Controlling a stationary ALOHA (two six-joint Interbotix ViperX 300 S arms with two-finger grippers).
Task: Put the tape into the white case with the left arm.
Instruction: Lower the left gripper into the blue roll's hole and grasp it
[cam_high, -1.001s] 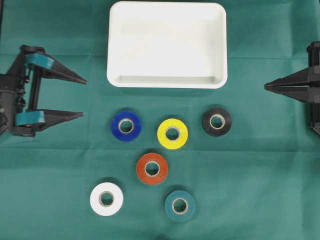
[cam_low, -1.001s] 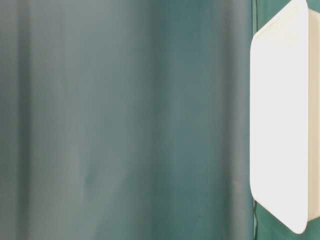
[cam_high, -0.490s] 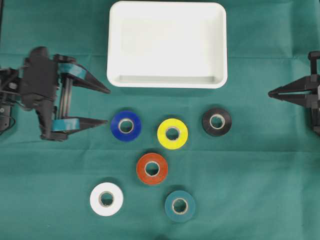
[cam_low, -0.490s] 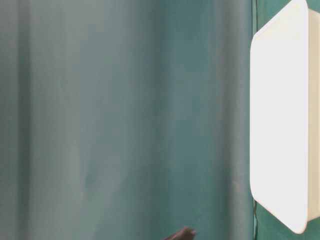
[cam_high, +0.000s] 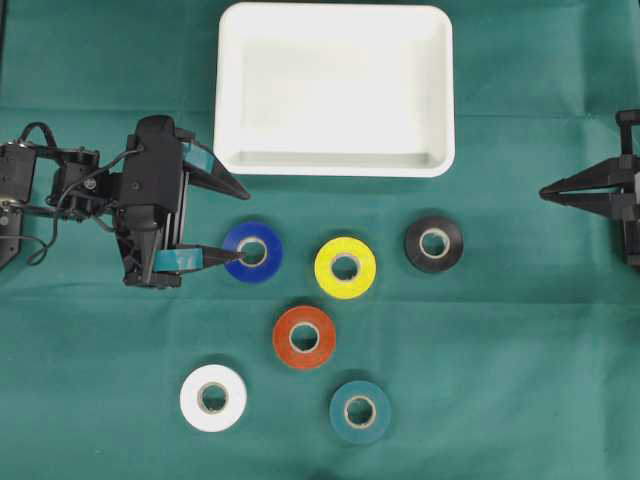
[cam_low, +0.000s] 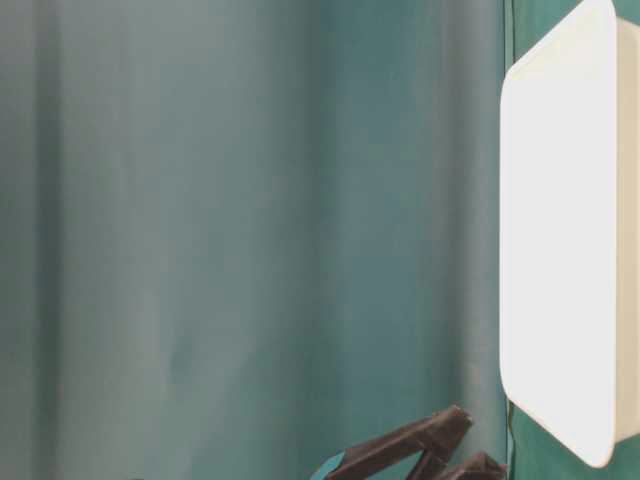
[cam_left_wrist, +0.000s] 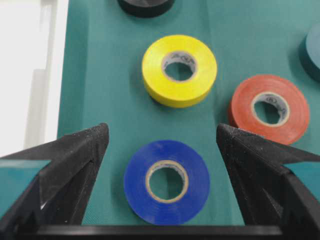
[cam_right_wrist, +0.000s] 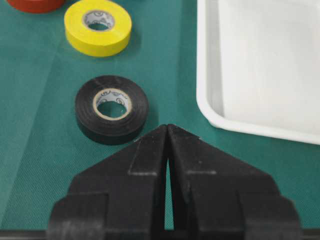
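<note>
Several tape rolls lie flat on the green cloth below the white case (cam_high: 335, 166), which has nothing in it. My left gripper (cam_high: 245, 223) is open wide at the blue tape (cam_high: 266, 237). Its lower fingertip overlaps the roll's left edge in the overhead view. In the left wrist view the blue tape (cam_left_wrist: 137, 182) lies between the two fingers of the left gripper (cam_left_wrist: 161, 128), with a gap on each side. The case's edge (cam_left_wrist: 25, 75) shows at the left. My right gripper (cam_high: 543, 190) is shut at the right edge, holding nothing; its tip (cam_right_wrist: 167, 127) points near the black roll (cam_right_wrist: 85, 112).
Also on the cloth are the yellow roll (cam_high: 325, 268), black roll (cam_high: 415, 243), orange-red roll (cam_high: 285, 338), white roll (cam_high: 192, 398) and teal roll (cam_high: 340, 411). The yellow roll (cam_left_wrist: 155, 70) and orange-red roll (cam_left_wrist: 245, 100) lie just beyond the blue one. The table-level view shows the case (cam_low: 555, 230) and one black finger (cam_low: 410, 440).
My left arm has swung right from the table's left edge to the blue roll, jaws still wide open. The right gripper has come down slightly.
</note>
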